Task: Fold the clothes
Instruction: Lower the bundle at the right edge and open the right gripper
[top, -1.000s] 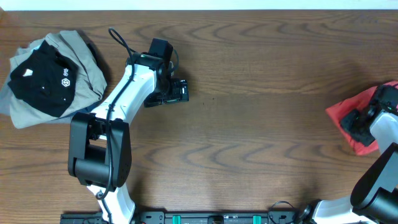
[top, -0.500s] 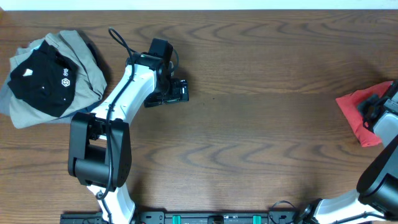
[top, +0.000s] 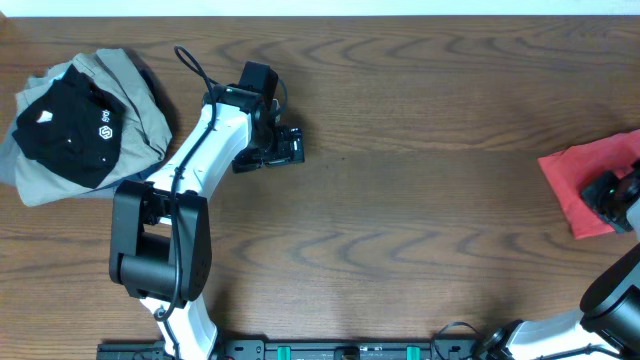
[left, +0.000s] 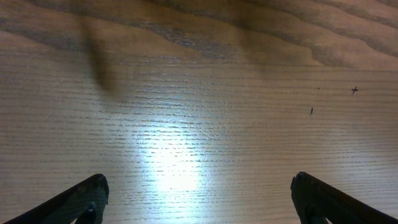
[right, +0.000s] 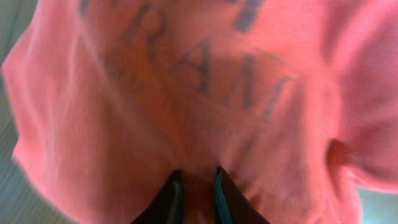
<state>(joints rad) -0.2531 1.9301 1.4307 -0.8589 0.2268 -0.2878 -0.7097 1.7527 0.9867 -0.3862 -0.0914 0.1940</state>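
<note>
Tightly pinched, the right gripper holds a fold of the red T-shirt at the right edge of the table. The left gripper hangs wide open above the tabletop; black and grey clothes lie far left.

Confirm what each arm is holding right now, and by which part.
Right gripper pinches a fold of the coral-red soft T-shirt near its lettering. Left gripper is open above the brown wooden table, holding nothing.

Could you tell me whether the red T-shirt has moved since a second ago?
Yes. The red T-shirt has slid right in the overhead view, farther from the unmoved clothes pile at far left.
</note>
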